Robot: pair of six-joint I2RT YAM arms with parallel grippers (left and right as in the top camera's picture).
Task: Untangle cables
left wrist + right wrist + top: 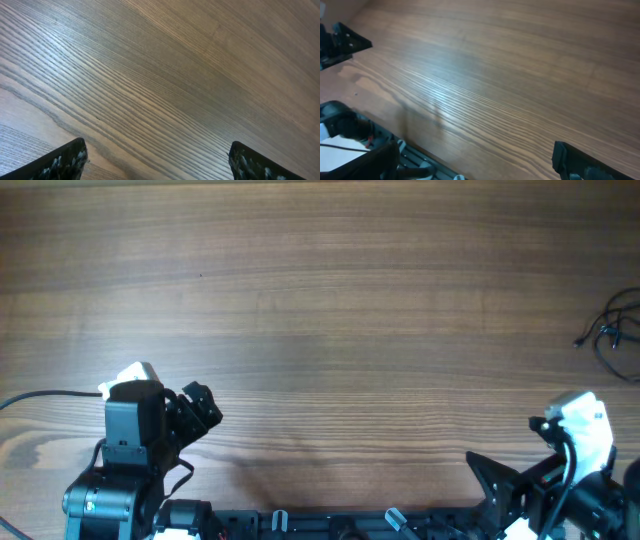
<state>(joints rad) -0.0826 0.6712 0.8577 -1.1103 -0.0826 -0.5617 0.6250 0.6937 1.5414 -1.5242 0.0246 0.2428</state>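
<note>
We are at the approach step, with nothing grasped. Our left gripper (pixel 200 405) sits spread and empty, well left of the cables (pixel 612 330). Our right gripper (pixel 482 478), likewise spread and empty, lies nearer them, so we judge it should reach first.

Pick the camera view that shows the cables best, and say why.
The overhead view. There the cables lie as thin black loops at the right edge of the table, partly cut off by the frame. Neither wrist view shows the cables at all; both look at other parts of the table.
</note>
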